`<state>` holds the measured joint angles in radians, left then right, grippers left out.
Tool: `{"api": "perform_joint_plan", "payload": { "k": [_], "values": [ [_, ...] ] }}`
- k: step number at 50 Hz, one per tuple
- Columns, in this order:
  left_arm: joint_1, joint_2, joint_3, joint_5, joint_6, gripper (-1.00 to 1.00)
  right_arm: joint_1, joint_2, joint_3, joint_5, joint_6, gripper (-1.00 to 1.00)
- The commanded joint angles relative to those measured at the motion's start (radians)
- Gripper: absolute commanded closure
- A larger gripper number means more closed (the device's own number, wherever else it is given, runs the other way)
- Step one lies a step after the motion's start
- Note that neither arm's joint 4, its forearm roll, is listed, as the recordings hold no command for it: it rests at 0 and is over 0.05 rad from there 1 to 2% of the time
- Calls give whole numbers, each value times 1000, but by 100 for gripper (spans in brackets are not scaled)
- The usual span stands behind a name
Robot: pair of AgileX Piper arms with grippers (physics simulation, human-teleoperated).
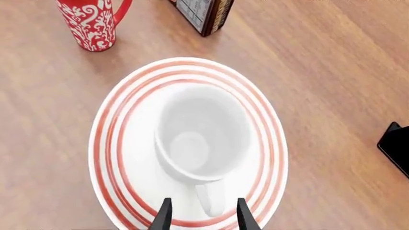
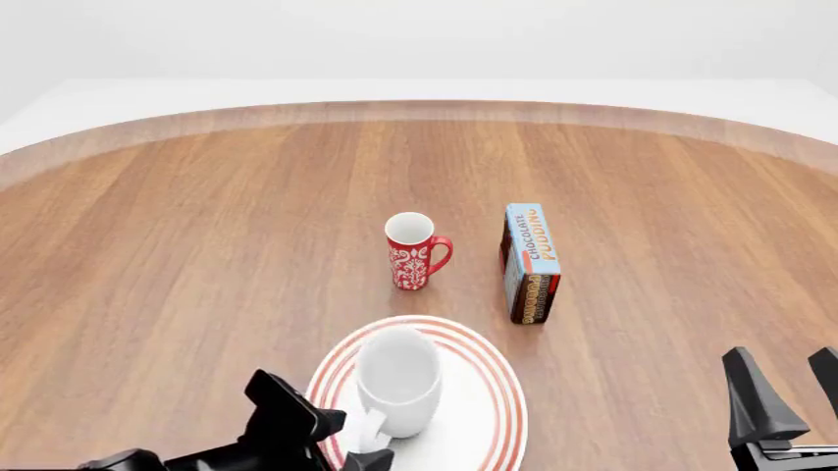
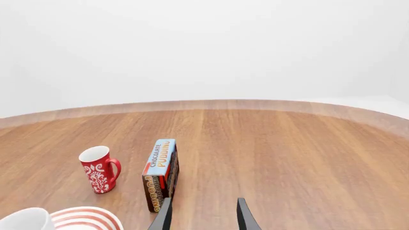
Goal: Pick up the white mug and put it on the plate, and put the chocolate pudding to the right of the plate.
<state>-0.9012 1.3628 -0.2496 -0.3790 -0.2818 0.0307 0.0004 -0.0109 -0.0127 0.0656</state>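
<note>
left gripper (image 1: 203,216): two thin matte-black fingers, tapering to points
left arm (image 2: 282,422): blocky black housing with angular faces, no markings visible
right gripper (image 3: 203,215): matching pair of slim black tapered fingers
right gripper, front view (image 2: 786,388): black wedge-shaped fingers on a dark base; cables, screws not discernible

The only readable text stands on the chocolate pudding (image 2: 531,261) box. Its light-blue top face carries "CHOCOLATE" in dark letters and "PUDDING" in orange letters, running lengthwise along the box in both the front view and the right wrist view (image 3: 161,173). The dark brown side shows a row of orange letters too, perhaps the same words, but too small to read. The red mug (image 2: 414,250) bears only a white ornamental pattern, no lettering.
</note>
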Motion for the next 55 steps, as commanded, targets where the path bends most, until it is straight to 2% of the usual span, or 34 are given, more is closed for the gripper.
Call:
{"api": "perform_joint_plan", "payload": {
  "k": [1, 33, 53, 55],
  "values": [
    [4, -31, -1, 25, 3, -100, 0, 0, 0, 0, 0, -100],
    [-36, -239, -46, 191, 18, -100, 0, 0, 0, 0, 1, -100],
    [17, -420, -59, 308, 43, -100, 0, 0, 0, 0, 0, -100],
    [27, -476, -77, 356, 59, -100, 0, 0, 0, 0, 0, -100]
  ]
}}
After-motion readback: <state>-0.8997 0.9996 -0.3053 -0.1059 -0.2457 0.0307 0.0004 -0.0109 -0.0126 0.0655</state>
